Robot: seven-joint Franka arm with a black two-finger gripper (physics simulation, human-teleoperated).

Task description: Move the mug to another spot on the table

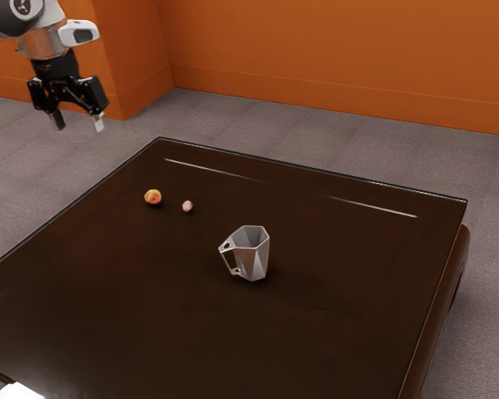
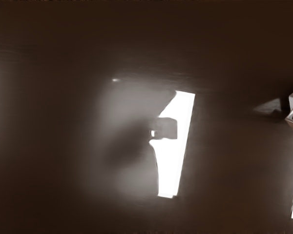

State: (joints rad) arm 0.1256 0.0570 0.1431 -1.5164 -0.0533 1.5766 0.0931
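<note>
Mug (image 1: 248, 252): grey, faceted, upright with its mouth up, near the centre of the frame on the dark table (image 1: 358, 316). Its handle points to the lower left.

Handling, by judgement: rigid, light and smooth-sided, so likely slippery and apt to tip if nudged. The best hold is a pinch across the rim wall, away from the handle.

Gripper (image 1: 77, 123): upper left of the frame, fingers spread, holding nothing, well apart from the mug.

Also present: orange ball (image 1: 153, 197) and pink ball (image 1: 187, 206), left of centre.
</note>
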